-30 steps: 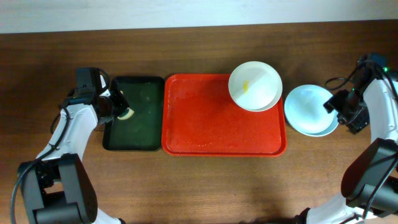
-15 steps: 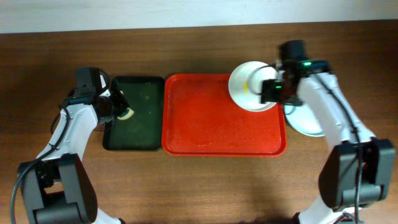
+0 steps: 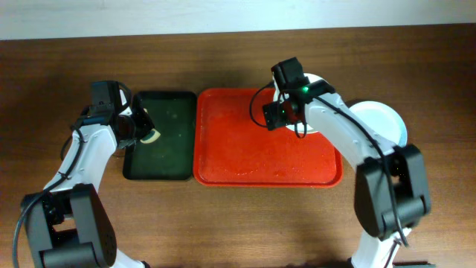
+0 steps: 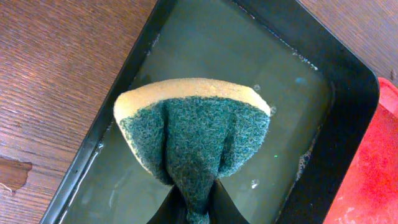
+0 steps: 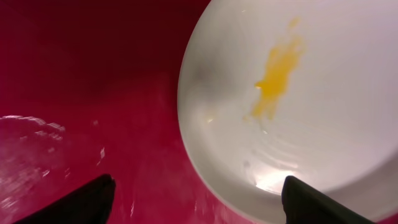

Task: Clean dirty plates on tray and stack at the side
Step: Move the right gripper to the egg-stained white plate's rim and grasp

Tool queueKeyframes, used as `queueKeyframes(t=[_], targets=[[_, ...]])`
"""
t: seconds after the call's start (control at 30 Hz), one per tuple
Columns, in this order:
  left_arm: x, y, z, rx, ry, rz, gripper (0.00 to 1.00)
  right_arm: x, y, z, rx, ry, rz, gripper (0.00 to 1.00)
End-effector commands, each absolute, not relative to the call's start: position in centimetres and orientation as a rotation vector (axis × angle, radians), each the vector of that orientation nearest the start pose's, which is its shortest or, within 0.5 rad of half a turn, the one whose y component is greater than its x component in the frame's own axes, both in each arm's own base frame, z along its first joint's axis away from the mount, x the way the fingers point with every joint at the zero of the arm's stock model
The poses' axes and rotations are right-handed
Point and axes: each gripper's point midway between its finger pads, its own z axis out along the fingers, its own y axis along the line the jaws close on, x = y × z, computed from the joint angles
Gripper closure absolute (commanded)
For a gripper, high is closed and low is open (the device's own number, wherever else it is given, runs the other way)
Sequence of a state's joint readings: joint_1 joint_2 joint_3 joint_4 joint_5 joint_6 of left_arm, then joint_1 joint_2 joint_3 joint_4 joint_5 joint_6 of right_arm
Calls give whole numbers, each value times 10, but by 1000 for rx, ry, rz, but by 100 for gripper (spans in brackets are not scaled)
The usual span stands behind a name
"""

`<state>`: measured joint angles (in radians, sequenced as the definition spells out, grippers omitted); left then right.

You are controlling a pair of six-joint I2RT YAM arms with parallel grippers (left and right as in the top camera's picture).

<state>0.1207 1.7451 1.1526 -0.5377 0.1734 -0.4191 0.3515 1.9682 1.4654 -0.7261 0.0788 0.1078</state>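
Observation:
A white plate (image 3: 320, 80) with a yellow smear (image 5: 277, 68) lies at the back right of the red tray (image 3: 245, 152), mostly hidden under my right arm in the overhead view. My right gripper (image 3: 272, 116) (image 5: 205, 202) hangs open just above the plate's left rim (image 5: 211, 162), one finger over the tray and the other over the plate. A pale blue plate (image 3: 383, 117) rests on the table right of the tray. My left gripper (image 3: 140, 128) (image 4: 194, 210) is shut on a green and yellow sponge (image 4: 193, 130) above the dark green tray (image 3: 160, 152).
The dark green tray (image 4: 336, 93) has a few drops of water on it and sits directly left of the red tray. The red tray's surface (image 5: 81, 93) looks wet. Bare wooden table (image 3: 238, 223) lies in front of both trays.
My right arm has swung left from beside the pale blue plate to over the white plate on the red tray. The left arm and sponge have not moved.

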Motion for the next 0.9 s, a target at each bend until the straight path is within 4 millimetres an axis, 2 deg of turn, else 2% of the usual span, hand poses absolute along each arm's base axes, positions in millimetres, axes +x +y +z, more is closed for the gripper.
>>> queueKeyframes(t=[0.0,0.1,0.3,0.4,0.43,0.63,0.87], targets=[[407,17,66,-647,2637,-338,92,425,142,36,-323,2807,-13,21],[407,17,66,-647,2637,-338,91,428,143,29,-323,2807,-12,37],[407,17,66,-647,2637,-338,91,429,143,22,-325,2815,-15,47],[407,17,66,-647,2637,-338,91,430,144,20,-324,2813,-14,62],[407,17,66,-647,2637,-338,91,431,144,20,-324,2810,-12,65],[407,17,66,-647,2637,-338,90,438,148,23,-318,2779,2,63],[407,17,66,-647,2637,-338,89,436,147,18,-319,2781,2,64]])
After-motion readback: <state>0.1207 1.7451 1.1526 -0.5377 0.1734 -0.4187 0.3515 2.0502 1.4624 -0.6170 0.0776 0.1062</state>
